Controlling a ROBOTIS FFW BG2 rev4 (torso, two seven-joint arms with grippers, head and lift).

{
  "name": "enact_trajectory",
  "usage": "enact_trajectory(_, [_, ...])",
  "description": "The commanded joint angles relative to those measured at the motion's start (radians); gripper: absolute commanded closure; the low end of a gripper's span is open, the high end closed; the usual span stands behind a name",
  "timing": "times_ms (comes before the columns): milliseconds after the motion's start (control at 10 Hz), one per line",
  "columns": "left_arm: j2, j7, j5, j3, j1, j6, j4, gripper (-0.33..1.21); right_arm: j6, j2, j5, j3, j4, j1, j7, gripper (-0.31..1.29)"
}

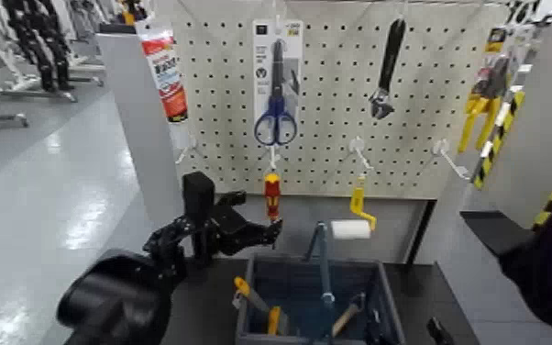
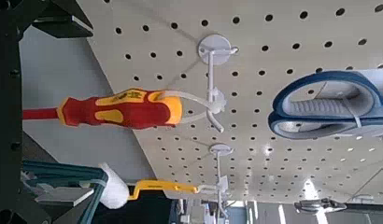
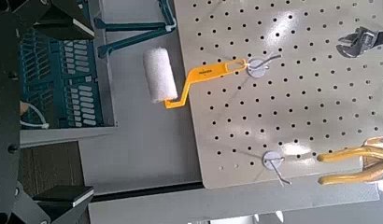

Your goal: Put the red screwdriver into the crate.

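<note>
The red screwdriver (image 1: pixel 271 195) hangs shaft-down from a pegboard hook by a white loop, under the blue scissors. In the left wrist view the screwdriver (image 2: pixel 120 109) shows its yellow bands, its red shaft pointing toward my fingers. My left gripper (image 1: pixel 263 235) is raised just below and left of it, open, not touching it. The blue-grey crate (image 1: pixel 254 275) with its hoop handle stands on the table below, and shows in the right wrist view (image 3: pixel 59 79). My right gripper (image 3: pixel 82 107) is open and empty, facing the pegboard near the crate.
The pegboard (image 1: pixel 335 138) also holds blue scissors (image 1: pixel 275 119), a wrench (image 1: pixel 385 73), a yellow-handled white paint roller (image 1: pixel 351 228) and yellow pliers (image 1: pixel 481 105). A caulk tube (image 1: pixel 165 73) hangs left. The crate holds an orange-yellow-handled tool (image 1: pixel 243 289) and others.
</note>
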Motion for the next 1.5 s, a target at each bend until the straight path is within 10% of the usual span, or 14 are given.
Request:
enact_trajectory(100, [-0.009,-0.05,0.004,-0.031,-0.074,-0.001,0.065,0.11,0.0,-0.001,-0.002,0.003,0.002,-0.003,0.0,0.13])
enact_trajectory(600, [-0.019,-0.093,0.042,-0.057,-0.157,-0.038,0.178,0.22,-0.005,-0.002,-0.005,0.008,0.005,-0.009,0.002,0.13])
enact_trajectory(800, [-0.021,-0.098,0.056,-0.071,-0.166,-0.024,0.186,0.97,-0.005,-0.002,-0.005,0.008,0.005,-0.009,0.0,0.13])
enact_trajectory(1000, [-0.023,-0.096,0.059,-0.075,-0.163,-0.02,0.183,1.13,-0.005,-0.002,-0.006,0.008,0.005,-0.009,0.0,0.13])
enact_trajectory(1500, [-0.023,-0.096,0.059,-0.066,-0.152,-0.026,0.174,1.15,-0.006,-0.002,-0.006,0.005,0.006,-0.007,0.0,0.13])
